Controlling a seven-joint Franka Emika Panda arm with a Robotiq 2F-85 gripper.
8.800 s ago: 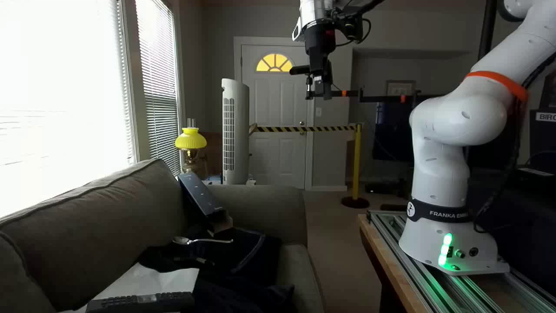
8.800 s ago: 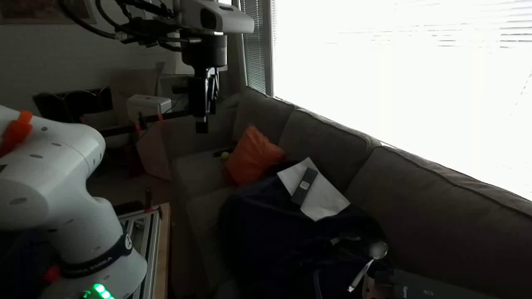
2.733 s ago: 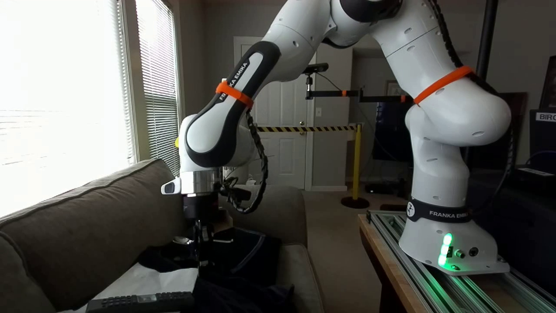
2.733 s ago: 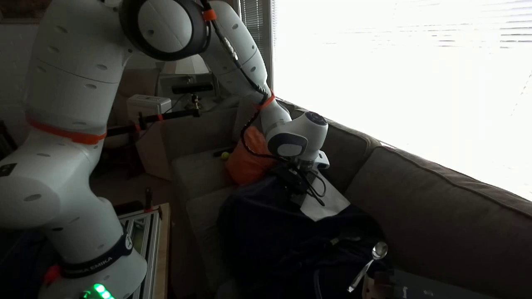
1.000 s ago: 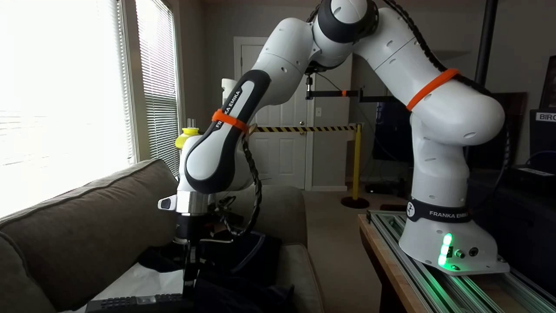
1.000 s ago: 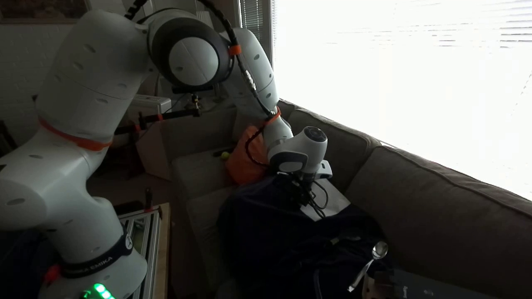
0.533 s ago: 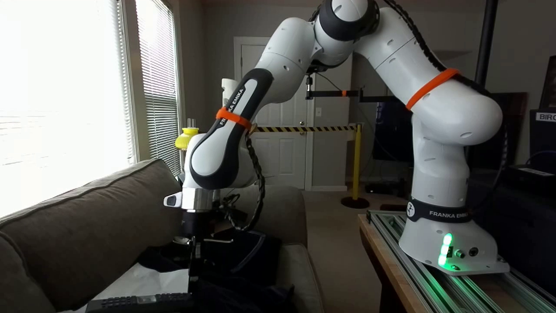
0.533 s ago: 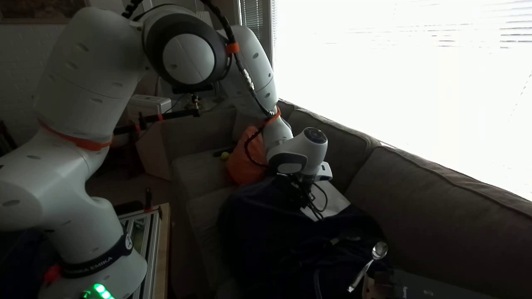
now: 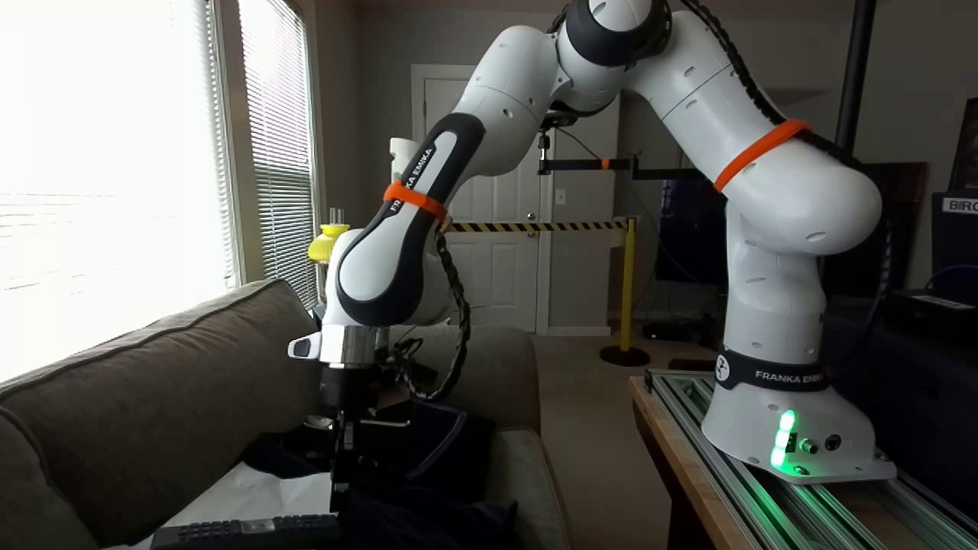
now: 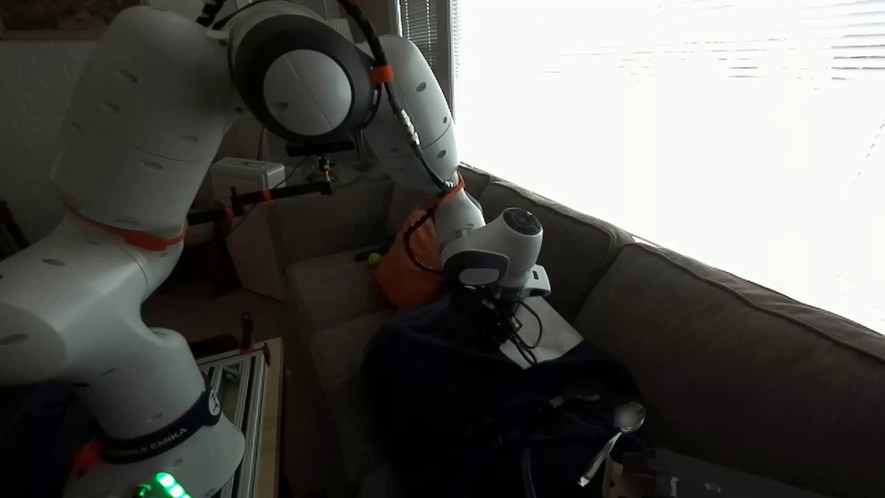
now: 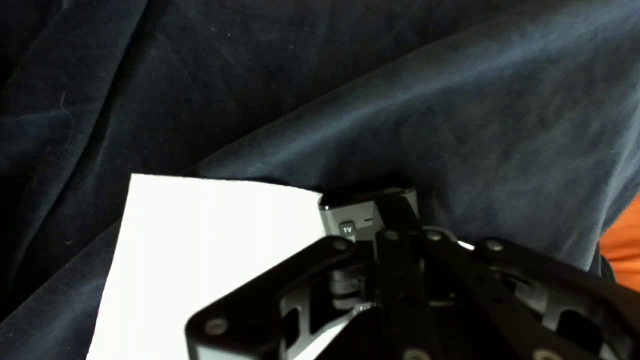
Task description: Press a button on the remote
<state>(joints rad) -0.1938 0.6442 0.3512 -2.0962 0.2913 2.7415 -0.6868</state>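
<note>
The claw (image 11: 402, 216) is held narrow, its fingers set together with nothing seen between them, above one end of the remote (image 11: 360, 214); whether the casing is touched cannot be told. The remote is laid on white paper (image 11: 210, 240), itself spread over dark cloth (image 11: 280, 80) on the sofa (image 9: 191, 374). What lies under the fingertips is hidden, so bare casing might be struck instead of a button, with the TV key (image 11: 347, 229) missed just beside. If that end is pushed hard, the remote could be tipped, being borne by cloth that probably gives; by a slanting push the paper could be slid. The long casing is grey-faced, edged in glossy black with rounded corners. The paper is thin and sharp-cornered, the cloth napped and rucked into long folds, the sofa covered in brownish, piped fabric.
</note>
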